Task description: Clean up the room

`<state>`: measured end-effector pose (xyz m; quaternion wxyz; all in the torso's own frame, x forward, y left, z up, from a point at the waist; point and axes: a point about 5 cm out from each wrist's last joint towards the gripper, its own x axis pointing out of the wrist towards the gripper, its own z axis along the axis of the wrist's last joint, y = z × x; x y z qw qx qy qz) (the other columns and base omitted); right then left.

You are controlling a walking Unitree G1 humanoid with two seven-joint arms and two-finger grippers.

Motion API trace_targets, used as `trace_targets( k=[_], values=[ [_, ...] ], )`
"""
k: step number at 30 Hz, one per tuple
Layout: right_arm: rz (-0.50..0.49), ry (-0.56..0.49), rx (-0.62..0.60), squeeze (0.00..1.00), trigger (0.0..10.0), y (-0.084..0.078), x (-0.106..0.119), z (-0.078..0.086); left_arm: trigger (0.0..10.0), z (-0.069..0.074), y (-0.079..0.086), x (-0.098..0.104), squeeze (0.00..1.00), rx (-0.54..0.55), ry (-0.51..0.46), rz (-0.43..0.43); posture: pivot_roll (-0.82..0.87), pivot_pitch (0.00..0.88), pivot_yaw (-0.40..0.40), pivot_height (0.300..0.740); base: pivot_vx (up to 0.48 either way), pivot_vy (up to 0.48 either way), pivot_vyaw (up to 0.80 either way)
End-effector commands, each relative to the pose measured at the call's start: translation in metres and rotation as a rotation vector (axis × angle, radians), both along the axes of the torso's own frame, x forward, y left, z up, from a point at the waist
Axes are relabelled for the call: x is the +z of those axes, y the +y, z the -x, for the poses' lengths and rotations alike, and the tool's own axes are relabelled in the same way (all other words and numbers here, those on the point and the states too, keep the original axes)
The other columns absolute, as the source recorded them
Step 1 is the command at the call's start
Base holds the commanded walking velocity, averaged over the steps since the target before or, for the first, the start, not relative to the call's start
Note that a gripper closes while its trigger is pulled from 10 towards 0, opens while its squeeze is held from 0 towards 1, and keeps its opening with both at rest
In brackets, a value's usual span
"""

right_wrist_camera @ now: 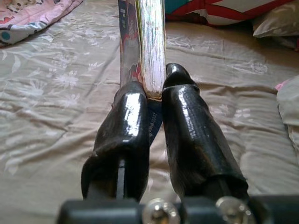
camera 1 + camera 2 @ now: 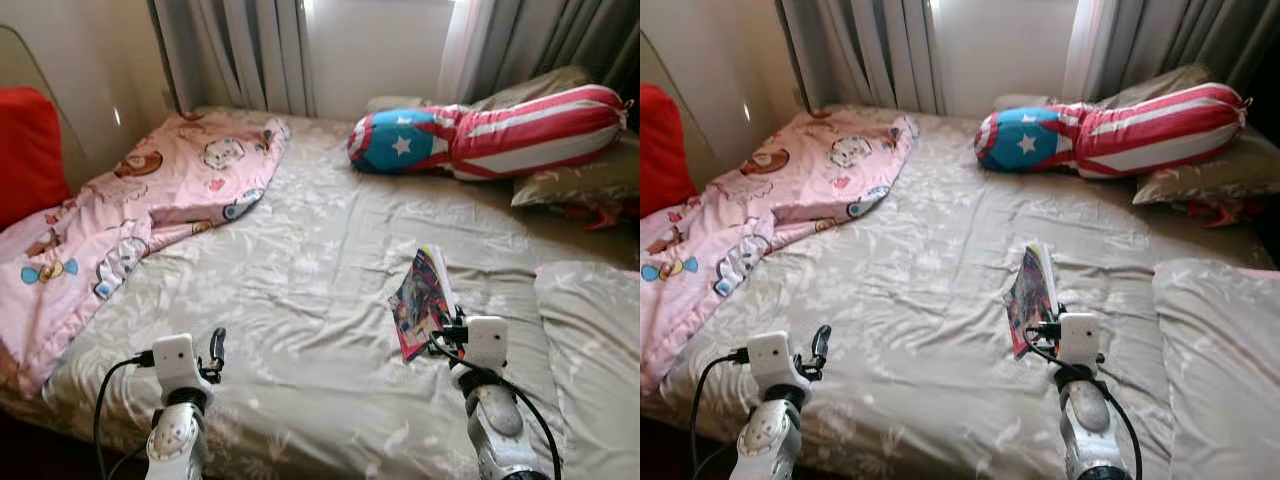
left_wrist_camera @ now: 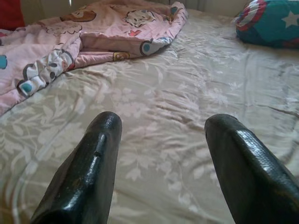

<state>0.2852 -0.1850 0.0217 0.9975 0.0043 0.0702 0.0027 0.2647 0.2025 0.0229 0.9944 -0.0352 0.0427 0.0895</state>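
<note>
Bed (image 2: 300, 260) takes up most of the head view, beige floral sheet, wrinkled. Curtains (image 2: 240, 50) and a bright window behind it at 12 o'clock.

Pink cartoon blanket (image 2: 130, 210) bunched along the bed's 9–10 o'clock side, one corner folded over on itself. Red cushion (image 2: 30, 150) just beyond it against the wall at 9 o'clock.

Long bolster (image 2: 490, 130), red/white stripes with a blue star end, lies across the head of the bed at 1–2 o'clock, resting against a beige pillow (image 2: 580, 180). A beige blanket (image 2: 590, 340) at 4 o'clock by the right arm.

Book (image 2: 425, 300) with a colourful cover at about 4 o'clock from bed centre, tilted up on edge above the sheet, page block visible from the right wrist cam (image 1: 149, 46).

Right pincer (image 1: 156, 100): clenched on the book's lower edge, one finger on the cover side, the other on the page side. Sits just over the mattress near the 5 o'clock edge.

Left pincer (image 3: 161, 135): released, fingers (image 3: 93, 163) well apart, nothing between them, hovering over bare sheet at 7 o'clock, pointed toward the pink blanket.
</note>
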Motion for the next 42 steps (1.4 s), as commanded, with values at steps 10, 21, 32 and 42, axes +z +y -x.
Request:
trace_targets(
  k=[10, 21, 32, 42],
  values=[
    [-0.001, -0.043, 0.003, 0.0, 10.0, 0.0017, 0.0072, -0.0038, 10.0, 0.0025, 0.0026, -0.0015, 0.0, 0.002, 0.005, 0.0, -0.18, 0.002, -0.008, 0.66, 0.0, 0.0, 0.0],
    [0.003, -0.013, 0.009, 0.0, 10.0, 0.0053, 0.0039, -0.0041, 10.0, 0.0026, 0.0028, -0.0013, 0.0, -0.002, 0.01, -0.002, -0.17, 0.006, -0.004, 0.66, 0.0, 0.0, 0.0],
    [-0.016, -0.032, 0.006, 0.0, 10.0, 0.0066, 0.0041, -0.0023, 10.0, 0.0037, 0.0036, -0.0018, 0.0, -0.006, 0.014, -0.003, -0.17, 0.012, 0.0, 0.64, 0.0, 0.0, 0.0],
    [-0.029, -0.02, -0.022, 0.0, 10.0, 0.0044, 0.0027, -0.0024, 10.0, 0.0044, 0.0051, -0.0017, 0.0, -0.012, 0.016, -0.007, -0.17, 0.015, 0.008, 0.64, 0.0, 0.0, 0.0]
  ],
)
